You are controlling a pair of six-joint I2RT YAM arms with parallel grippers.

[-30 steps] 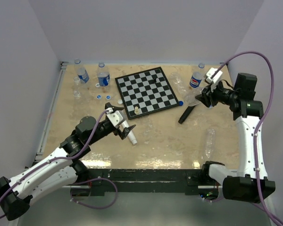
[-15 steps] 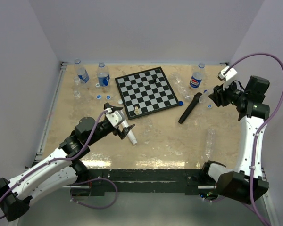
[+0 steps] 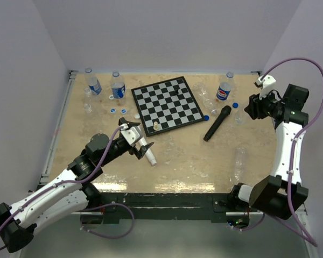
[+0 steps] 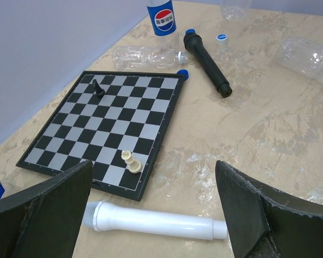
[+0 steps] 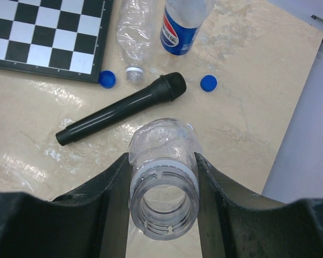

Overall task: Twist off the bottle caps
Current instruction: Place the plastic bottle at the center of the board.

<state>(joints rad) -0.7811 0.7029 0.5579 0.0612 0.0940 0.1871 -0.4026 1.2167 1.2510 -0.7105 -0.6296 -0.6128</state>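
The right gripper [image 5: 162, 180] is closed around the neck of a clear bottle [image 5: 162, 156], well to the right of the chessboard [image 3: 167, 104]. The bottle's mouth is open and faces the wrist camera, with no cap on it. It is held above the counter [image 3: 177, 161].

Below it, off the chessboard's right edge, a black microphone [image 5: 124, 107] lies aslant. One blue cap [image 5: 107, 79] lies at the chessboard's corner, just beside the neck of a crumpled clear bottle lying on its side [image 5: 133, 37]. Another blue cap [image 5: 208, 83] lies near the microphone's head. A logo bottle [image 5: 178, 24] stands just beyond that.

The left gripper [image 4: 151, 215] stands wide open and holds nothing. It hangs near the chessboard's near-left corner, over a white microphone [image 4: 156, 221] that lies between its fingers in the wrist view.

Left of the chessboard stand two blue-label bottles [image 3: 117, 86], with three loose caps [image 3: 123, 110] near them.
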